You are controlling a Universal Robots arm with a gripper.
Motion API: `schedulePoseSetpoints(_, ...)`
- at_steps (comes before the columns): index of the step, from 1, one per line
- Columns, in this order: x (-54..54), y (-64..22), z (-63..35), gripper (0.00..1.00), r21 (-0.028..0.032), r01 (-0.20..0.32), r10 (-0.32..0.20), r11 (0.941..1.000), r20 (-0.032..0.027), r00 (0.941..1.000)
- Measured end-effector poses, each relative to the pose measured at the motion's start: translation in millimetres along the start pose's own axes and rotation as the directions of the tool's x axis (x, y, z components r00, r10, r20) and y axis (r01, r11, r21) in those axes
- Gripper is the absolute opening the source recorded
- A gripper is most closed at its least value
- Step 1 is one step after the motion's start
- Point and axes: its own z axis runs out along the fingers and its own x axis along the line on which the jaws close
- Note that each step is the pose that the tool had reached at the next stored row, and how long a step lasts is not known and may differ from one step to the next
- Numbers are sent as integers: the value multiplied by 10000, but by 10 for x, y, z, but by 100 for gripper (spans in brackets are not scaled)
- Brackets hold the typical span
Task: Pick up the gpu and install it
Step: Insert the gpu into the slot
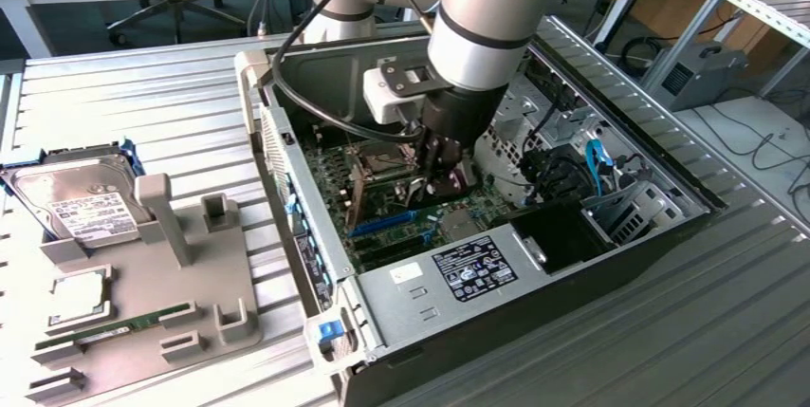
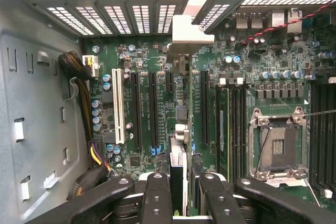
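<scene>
Left first: grey parts tray on the exterior view's left carries a hard drive, a CPU and a memory stick. Right of it, open PC case, arm reaching inside. Gripper is clenched on the gpu, held edge-on, silver bracket at the far end, just above the motherboard slots beside the empty CPU socket.

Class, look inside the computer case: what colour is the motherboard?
Green; the motherboard shows best in the wrist view.
</scene>
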Motion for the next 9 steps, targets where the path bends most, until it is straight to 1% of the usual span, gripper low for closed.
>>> schedulePoseSetpoints(9, 3, 1, 30, 26, 0, 0, 0, 10000, 0, 10000)
